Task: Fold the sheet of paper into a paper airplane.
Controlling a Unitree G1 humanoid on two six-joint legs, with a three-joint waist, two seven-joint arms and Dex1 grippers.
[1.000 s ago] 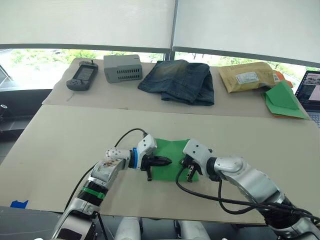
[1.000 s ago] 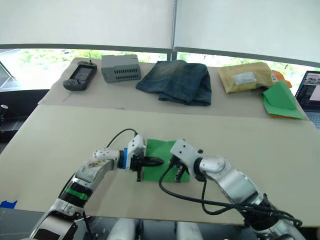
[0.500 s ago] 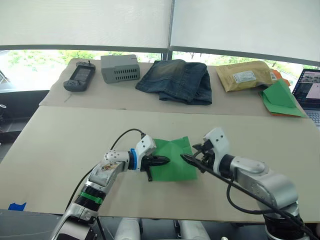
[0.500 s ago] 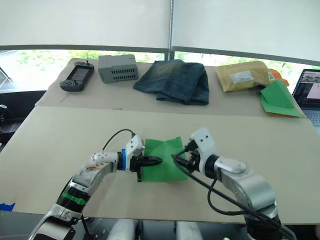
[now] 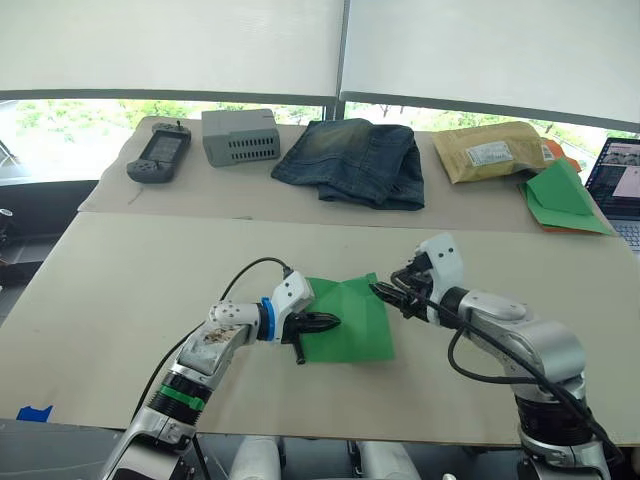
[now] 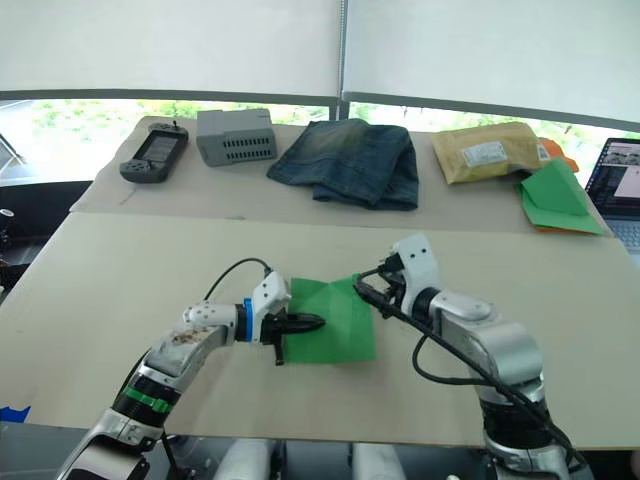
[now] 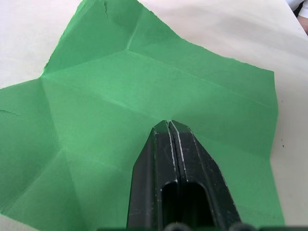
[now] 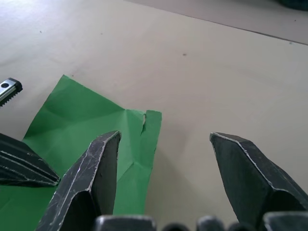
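Observation:
The sheet of paper (image 5: 348, 318), bright green and crossed by creases, lies spread on the near table. My left gripper (image 5: 327, 322) is shut, and its joined tips rest on the sheet's left half; in the left wrist view the fingers (image 7: 168, 144) lie over the sheet of paper (image 7: 120, 82) without pinching it. My right gripper (image 5: 388, 289) stands open just above the sheet's far right corner, which has a small tear. In the right wrist view that corner (image 8: 144, 122) sits beside one wide-spread finger (image 8: 103, 159), and nothing is between the jaws.
On the far table lie a handheld console (image 5: 161, 154), a grey box (image 5: 240, 136), folded jeans (image 5: 356, 162), a padded envelope (image 5: 494, 151), a green paper stack with orange edges (image 5: 564, 196) and a laptop (image 5: 620, 186). A black cable (image 5: 250, 272) loops by my left arm.
My right gripper has opened, lifted off the sheet's near right part and swung to its far right corner. The sheet now lies wider and flatter. The left gripper has stayed put.

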